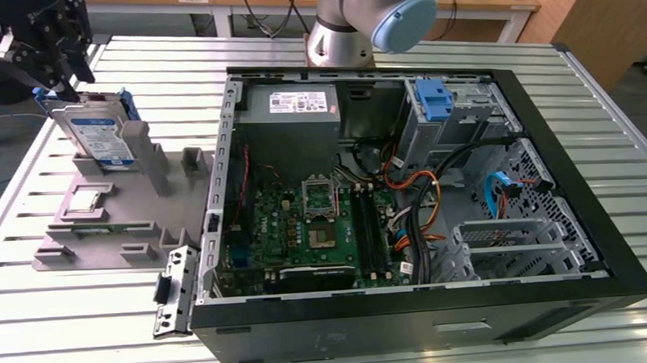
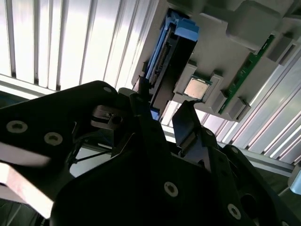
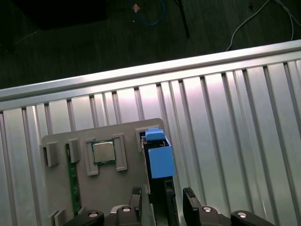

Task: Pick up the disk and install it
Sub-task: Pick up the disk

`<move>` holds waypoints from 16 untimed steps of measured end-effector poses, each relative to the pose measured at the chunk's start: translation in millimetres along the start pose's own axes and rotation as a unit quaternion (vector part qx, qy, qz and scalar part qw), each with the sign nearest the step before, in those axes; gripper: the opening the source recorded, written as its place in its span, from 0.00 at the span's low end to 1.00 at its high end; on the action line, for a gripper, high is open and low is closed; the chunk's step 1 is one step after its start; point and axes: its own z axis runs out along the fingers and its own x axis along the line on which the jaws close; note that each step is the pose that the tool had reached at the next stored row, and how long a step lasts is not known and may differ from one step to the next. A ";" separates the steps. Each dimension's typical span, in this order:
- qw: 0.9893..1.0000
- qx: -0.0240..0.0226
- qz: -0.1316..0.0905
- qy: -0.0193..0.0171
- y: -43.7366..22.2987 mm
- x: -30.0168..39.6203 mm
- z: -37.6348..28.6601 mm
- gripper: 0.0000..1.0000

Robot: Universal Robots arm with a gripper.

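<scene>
Disk (image 1: 98, 137) upright in fixture (image 1: 110, 231), end effector (image 3: 162, 193) open astride it, exterior view w/ PC case (image 1: 415, 323)

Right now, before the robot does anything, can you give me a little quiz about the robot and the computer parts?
1. True or false: the flat silver hard drive with blue plastic rails is already inside the open black computer case.
2. Pick one: what lies flat on the grey plastic holder next to the upright drive? A) a small square silver chip B) a red ball C) a spoon
3. Fill the gap: in the first wrist view, the jaws lined up over the drive are ____ (open or shut).

Key: 1 false, it stands in the grey holder outside the case; 2 A; 3 open.
</scene>
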 end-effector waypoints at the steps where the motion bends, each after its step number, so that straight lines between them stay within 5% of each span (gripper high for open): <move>1: 1.000 0.000 -0.005 0.000 0.0 0.0 0.2 0.47; 10: 0.999 0.007 -0.037 0.000 -0.3 0.0 5.4 0.47; 16: 0.997 0.007 -0.073 0.002 -0.4 0.1 8.0 0.47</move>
